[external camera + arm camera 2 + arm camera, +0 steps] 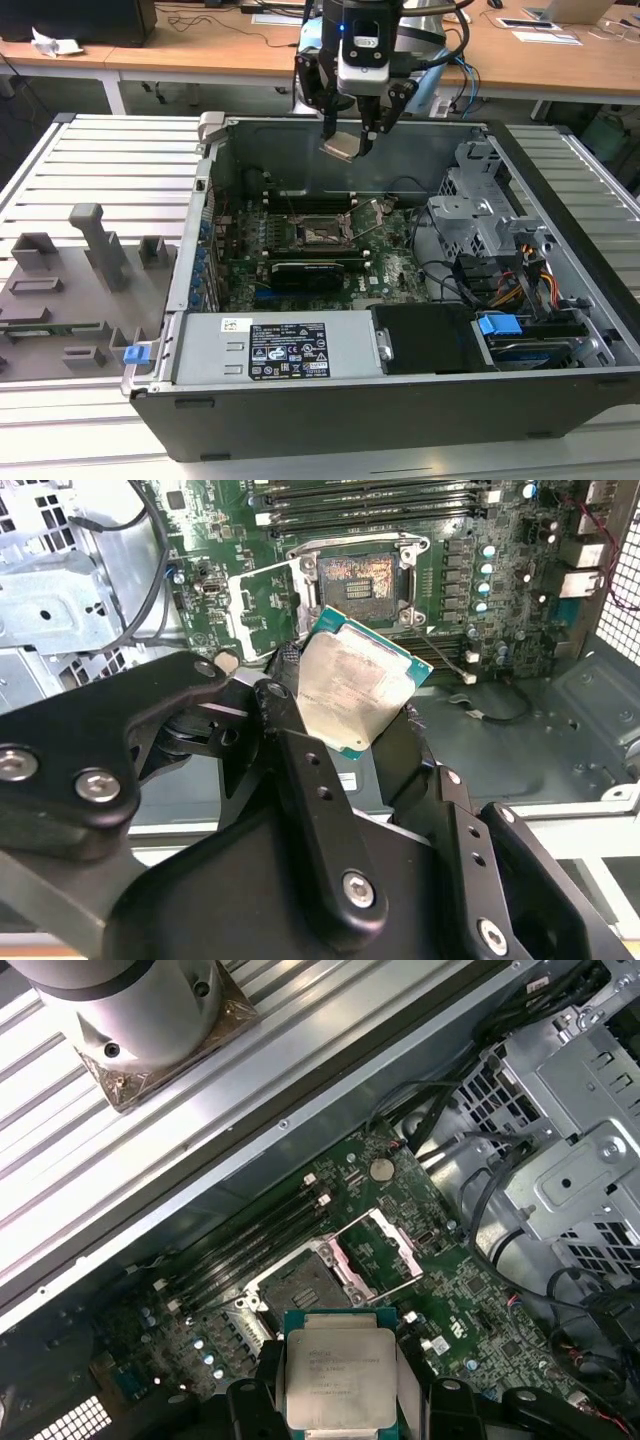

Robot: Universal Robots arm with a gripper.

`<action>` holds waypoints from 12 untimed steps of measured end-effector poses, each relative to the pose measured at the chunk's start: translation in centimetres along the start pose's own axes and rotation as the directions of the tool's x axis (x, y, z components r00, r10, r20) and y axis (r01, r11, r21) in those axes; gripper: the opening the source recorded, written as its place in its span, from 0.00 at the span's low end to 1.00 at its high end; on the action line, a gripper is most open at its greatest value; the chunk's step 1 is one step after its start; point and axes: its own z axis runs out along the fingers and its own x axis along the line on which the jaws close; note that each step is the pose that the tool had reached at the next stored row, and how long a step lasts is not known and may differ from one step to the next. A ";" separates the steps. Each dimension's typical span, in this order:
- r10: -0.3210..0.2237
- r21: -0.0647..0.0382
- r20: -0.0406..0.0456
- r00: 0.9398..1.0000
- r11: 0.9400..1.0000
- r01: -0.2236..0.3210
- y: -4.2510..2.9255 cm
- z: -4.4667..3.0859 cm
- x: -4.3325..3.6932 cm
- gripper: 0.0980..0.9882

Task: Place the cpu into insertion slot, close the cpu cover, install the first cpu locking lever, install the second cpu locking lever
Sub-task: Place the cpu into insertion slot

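My gripper [349, 143] hangs above the open computer case, shut on the cpu [338, 149], a flat square chip with a pale metal top, held tilted. In both wrist views the cpu [360, 695] [335, 1375] sits between two black fingers [288, 725] [256, 1400]. Below it on the green motherboard the insertion slot [322, 234] [358, 577] [296, 1282] lies bare, with air between chip and slot. The cpu cover [264, 604] [385, 1246] is swung open beside the slot. A thin lever [372, 226] sticks up near the slot.
A long black expansion card [318, 270] lies in front of the slot, and memory slots [370, 502] run beside it. A metal drive cage [482, 212] with cables fills the exterior view's right. A grey fixture tray [70, 290] sits outside the case, on the exterior view's left.
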 end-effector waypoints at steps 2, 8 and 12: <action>0.012 0.000 0.001 1.000 1.000 -0.012 0.00 0.00 0.00 0.49; 0.037 -0.001 0.003 0.999 0.999 -0.037 0.00 0.01 0.00 0.49; 0.054 -0.001 0.005 0.999 0.999 -0.054 0.00 0.01 0.00 0.49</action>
